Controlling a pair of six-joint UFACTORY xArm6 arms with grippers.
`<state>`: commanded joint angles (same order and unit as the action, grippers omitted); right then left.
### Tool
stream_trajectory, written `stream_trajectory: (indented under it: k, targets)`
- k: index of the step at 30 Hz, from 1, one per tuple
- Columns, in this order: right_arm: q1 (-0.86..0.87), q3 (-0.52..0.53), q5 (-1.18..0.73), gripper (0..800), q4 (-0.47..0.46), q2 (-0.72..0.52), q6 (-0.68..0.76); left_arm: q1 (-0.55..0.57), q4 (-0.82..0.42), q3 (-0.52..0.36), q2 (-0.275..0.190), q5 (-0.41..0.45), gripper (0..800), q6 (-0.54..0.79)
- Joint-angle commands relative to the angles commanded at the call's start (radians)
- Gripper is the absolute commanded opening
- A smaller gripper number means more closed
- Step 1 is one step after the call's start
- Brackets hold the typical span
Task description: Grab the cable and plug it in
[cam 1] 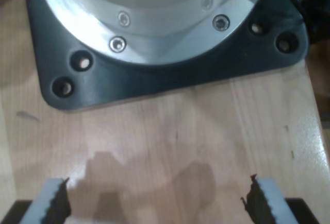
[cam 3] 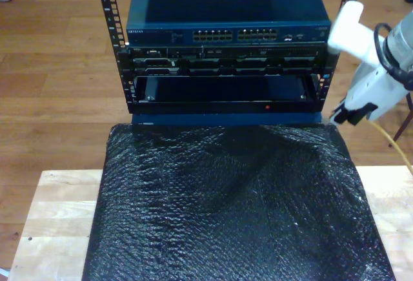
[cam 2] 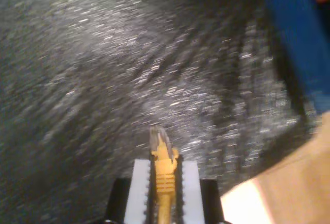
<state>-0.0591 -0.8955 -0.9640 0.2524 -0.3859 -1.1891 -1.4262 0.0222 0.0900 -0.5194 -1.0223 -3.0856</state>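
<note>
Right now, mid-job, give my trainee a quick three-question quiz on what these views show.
1. True or false: my second gripper is shut on the cable.
2. What lies under my first gripper: A) black mat, B) wooden table, C) blue switch?
3. Fill in: in the exterior view, the black mat lies in front of the ____.

Key: 1 true. 2 B, the wooden table, near an arm base. 3 rack.

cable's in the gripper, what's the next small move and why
Probably carry my second gripper toward the blue switch on the rack. Its jaws are shut on the cable, plug pointing forward over the black mat, and the arm seen at the exterior view's right sits short of the port rows.
</note>
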Motion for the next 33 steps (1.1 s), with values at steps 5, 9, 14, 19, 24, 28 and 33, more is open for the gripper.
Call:
stream_trajectory:
  k: [5,9,14,19,24,28,33]
  targets:
    - [-0.075,0.038,0.103,0,-0.068,0.032,-0.002,0.0,0.0,0.0,0.0,0.0,800,0.0]
    - [-0.143,0.107,0.244,0,-0.164,0.061,0.0,0.0,0.0,0.0,0.0,0.0,800,0.0]
    - [-0.203,0.117,0.347,0,-0.235,0.095,0.003,0.0,0.0,0.0,0.0,0.0,800,0.0]
    - [-0.201,0.129,0.433,0,-0.342,0.092,0.003,0.0,0.0,0.0,0.0,0.0,800,0.0]
    - [-0.203,0.132,0.557,0,-0.442,0.098,0.002,0.0,0.0,0.0,0.0,0.0,800,0.0]
    - [-0.201,0.132,0.635,0,-0.526,0.132,0.003,0.0,0.0,0.0,0.0,0.0,800,0.0]
    - [-0.201,0.15,0.802,0,-0.572,0.155,0.005,0.0,0.0,0.0,0.0,0.0,800,0.0]
